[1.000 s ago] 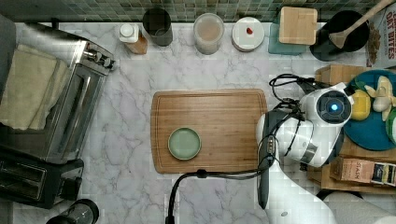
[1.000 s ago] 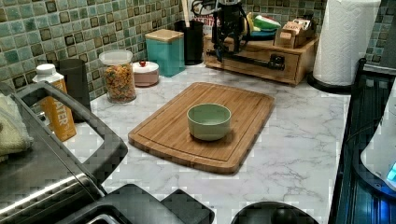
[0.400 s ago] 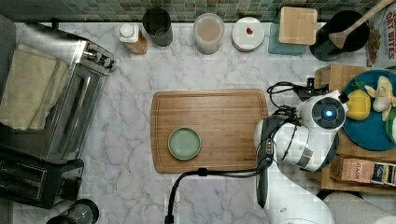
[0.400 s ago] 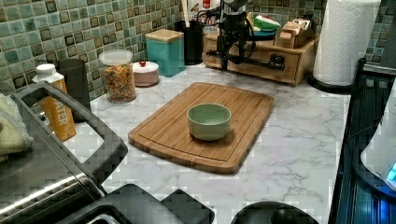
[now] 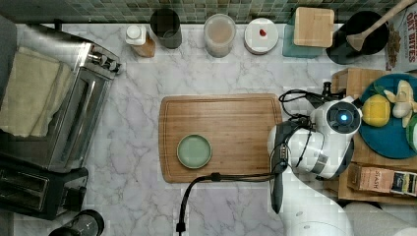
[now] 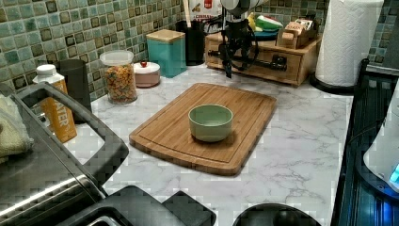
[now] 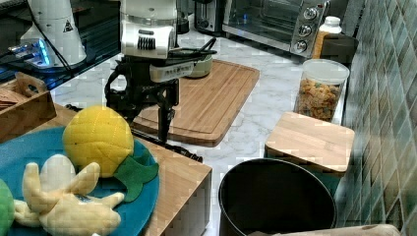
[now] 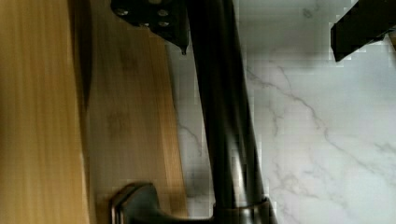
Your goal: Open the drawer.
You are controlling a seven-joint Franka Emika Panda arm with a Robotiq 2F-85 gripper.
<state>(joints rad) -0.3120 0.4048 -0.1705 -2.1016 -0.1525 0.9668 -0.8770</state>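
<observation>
Drawer (image 6: 263,61) sits closed in the wooden stand at the back of the counter, beyond the cutting board (image 6: 207,125). Over the last second the gripper (image 6: 229,68) has dropped to the black handle (image 8: 229,116). Its jaws are spread, one on each side of the bar, not yet clamping. Closing comes next, then the pull.

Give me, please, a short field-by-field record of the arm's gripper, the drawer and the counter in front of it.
target: light-wood drawer, looks shut in the left view
grip point: long black metal bar handle on its front
gripper: open, one finger on each side of the handle
nearby: grooved wooden cutting board on the marble counter
on board: pale green bowl
</observation>
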